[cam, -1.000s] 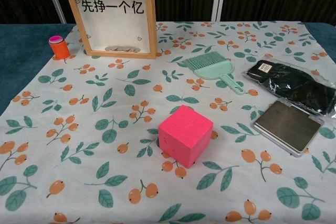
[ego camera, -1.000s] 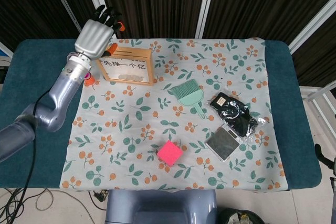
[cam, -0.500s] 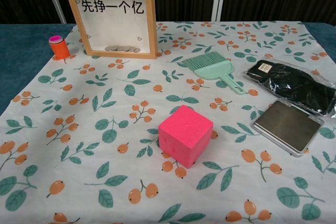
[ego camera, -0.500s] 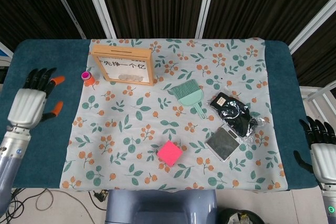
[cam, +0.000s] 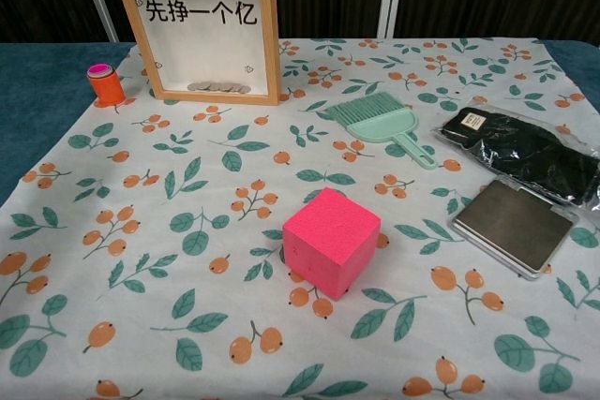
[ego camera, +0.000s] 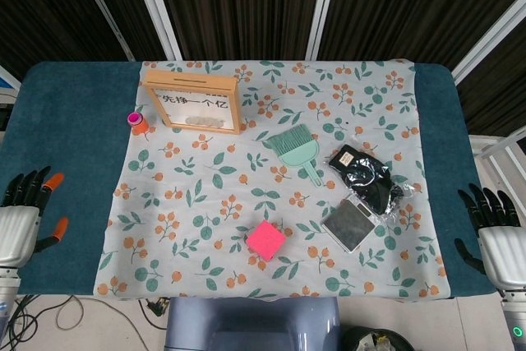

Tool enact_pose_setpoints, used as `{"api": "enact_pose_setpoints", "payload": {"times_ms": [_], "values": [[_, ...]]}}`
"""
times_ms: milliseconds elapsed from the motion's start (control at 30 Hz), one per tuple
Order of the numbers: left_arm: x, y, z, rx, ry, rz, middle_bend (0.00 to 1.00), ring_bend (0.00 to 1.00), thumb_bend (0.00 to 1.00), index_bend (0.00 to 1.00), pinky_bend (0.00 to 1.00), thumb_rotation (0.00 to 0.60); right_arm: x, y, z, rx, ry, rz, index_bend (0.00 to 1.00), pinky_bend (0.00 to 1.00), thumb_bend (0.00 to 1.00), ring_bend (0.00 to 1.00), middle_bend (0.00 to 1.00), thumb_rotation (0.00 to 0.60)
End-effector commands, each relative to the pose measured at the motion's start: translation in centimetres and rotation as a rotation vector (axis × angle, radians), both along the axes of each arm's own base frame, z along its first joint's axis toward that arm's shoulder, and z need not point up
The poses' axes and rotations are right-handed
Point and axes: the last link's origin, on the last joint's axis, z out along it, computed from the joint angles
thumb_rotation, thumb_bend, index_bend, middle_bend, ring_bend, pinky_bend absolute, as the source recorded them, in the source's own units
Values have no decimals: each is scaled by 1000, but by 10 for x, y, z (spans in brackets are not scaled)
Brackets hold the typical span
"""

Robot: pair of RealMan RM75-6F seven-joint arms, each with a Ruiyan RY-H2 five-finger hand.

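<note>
Now | left hand (ego camera: 18,223) withdrawn from far wooden coin-box frame (ego camera: 194,103) to near-left table edge, fingers spread, empty | right hand (ego camera: 498,240) near-right, spread, empty | frame untouched, far left.

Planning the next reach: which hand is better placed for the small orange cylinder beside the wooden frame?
Probably the left hand: the small orange cylinder stands on its side of the cloth, while the right hand is at the right edge.

Wooden frame (ego camera: 194,103) stands at the back of the floral cloth (ego camera: 214,203). Green brush (ego camera: 296,147) mid-cloth. Pink cube (ego camera: 265,240) near the front edge.
</note>
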Motion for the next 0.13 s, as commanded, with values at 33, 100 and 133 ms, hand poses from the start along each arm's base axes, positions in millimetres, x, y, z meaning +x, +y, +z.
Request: {"api": "enact_pose_setpoints", "payload": {"times_ms": [33,100,133], "values": [[-1,1,-2,7,-16,3,0,0,352,134,0,600,-1,0,0,2,-2,1,105,0,394,0,54,600],[-2,3,-5,10,-12,-4,0,0,352,134,0,600,-1,-1,1,0,-2,5,105,0,394,0,54,600],[-2,3,-6,9,-12,-3,0,0,352,134,0,600,-1,-1,1,-1,-5,7,105,0,394,0,54,600]]}}
